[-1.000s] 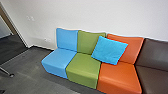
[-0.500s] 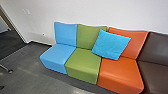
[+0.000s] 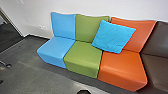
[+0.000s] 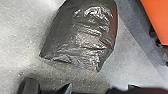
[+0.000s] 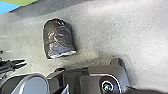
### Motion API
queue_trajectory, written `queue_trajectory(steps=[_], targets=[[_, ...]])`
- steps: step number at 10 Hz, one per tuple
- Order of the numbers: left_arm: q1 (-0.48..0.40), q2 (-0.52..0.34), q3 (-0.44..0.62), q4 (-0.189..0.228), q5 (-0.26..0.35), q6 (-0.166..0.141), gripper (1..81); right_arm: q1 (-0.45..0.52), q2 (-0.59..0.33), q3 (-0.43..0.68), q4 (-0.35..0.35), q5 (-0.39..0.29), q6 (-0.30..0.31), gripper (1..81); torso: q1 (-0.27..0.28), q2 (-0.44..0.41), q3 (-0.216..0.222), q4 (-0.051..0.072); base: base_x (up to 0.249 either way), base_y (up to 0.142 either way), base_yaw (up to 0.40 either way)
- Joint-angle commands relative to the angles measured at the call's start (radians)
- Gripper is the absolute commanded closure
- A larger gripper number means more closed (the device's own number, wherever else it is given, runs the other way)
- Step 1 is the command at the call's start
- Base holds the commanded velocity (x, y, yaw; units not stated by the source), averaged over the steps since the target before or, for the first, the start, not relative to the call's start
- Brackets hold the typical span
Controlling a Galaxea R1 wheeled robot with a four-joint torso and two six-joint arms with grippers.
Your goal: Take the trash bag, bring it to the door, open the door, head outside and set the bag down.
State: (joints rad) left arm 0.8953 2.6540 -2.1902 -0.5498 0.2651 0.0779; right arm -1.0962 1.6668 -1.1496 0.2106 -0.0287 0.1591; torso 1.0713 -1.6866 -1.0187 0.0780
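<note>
The trash bag, dark and shiny, lies on the grey floor; it shows large in the left wrist view (image 4: pixel 82 32) and smaller in the right wrist view, where the bag (image 5: pixel 58 38) stands apart from the grippers. A dark rounded shape (image 3: pixel 83 92) at the head view's bottom edge may be its top. In the right wrist view my left gripper (image 5: pixel 25 62) is open, with floor between it and the bag. A pointed part of my right gripper (image 5: pixel 65 89) pokes up at that view's bottom edge.
A sofa of blue (image 3: pixel 56 47), green (image 3: pixel 83 52) and orange (image 3: pixel 122 67) seats, then a brown one (image 3: pixel 156 62), runs along the white wall (image 3: pixel 87 6). A blue cushion (image 3: pixel 113 37) leans on it. A doorway opens at far left; a caster (image 3: pixel 8 65) stands near the left edge.
The head camera has tilted down and come closer, so the sofa sits higher and larger. The dark rounded shape has entered at the bottom edge.
</note>
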Motion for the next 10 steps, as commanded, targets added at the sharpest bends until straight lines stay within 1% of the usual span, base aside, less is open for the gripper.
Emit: queue_trajectory(steps=[1, 2, 5, 6, 7, 8, 10], targets=[[-0.104, -0.014, -0.029, -0.035, 0.077, 0.002, 1.0, 0.067, -0.098, 0.038, 0.018, -0.086, 0.005, 1.0, 0.062, -0.096, 0.001, 0.000, 0.000, 0.000, 0.000], [-0.109, -0.003, -0.043, -0.035, 0.077, 0.002, 1.0, 0.067, -0.105, 0.041, 0.027, -0.094, 0.005, 1.0, 0.081, -0.128, -0.008, 0.000, 0.000, 0.000, 0.000], [-0.127, 0.014, -0.059, -0.036, 0.079, 0.002, 1.0, 0.067, -0.095, 0.042, 0.029, -0.094, 0.005, 1.0, 0.146, -0.231, -0.011, 0.000, 0.000, 0.000, 0.000], [-0.138, 0.015, -0.054, -0.052, 0.106, 0.003, 1.0, 0.067, -0.092, 0.044, 0.029, -0.094, 0.005, 1.0, 0.169, -0.269, -0.012, 0.000, 0.000, 0.000, 0.000], [-0.147, 0.023, -0.053, -0.056, 0.125, 0.003, 1.0, 0.067, -0.085, 0.044, 0.029, -0.094, 0.005, 1.0, 0.193, -0.307, -0.012, 0.000, 0.000, 0.000, 0.000], [-0.151, 0.031, -0.053, -0.058, 0.126, 0.003, 1.0, 0.067, -0.075, 0.044, 0.027, -0.094, 0.003, 1.0, 0.215, -0.342, -0.077, 0.000, 0.000, 0.000, 0.000], [-0.163, 0.034, -0.053, -0.058, 0.128, 0.003, 1.0, 0.093, -0.060, 0.041, 0.024, -0.102, 0.003, 1.0, 0.249, -0.398, -0.124, 0.000, 0.000, 0.000, 0.000]])
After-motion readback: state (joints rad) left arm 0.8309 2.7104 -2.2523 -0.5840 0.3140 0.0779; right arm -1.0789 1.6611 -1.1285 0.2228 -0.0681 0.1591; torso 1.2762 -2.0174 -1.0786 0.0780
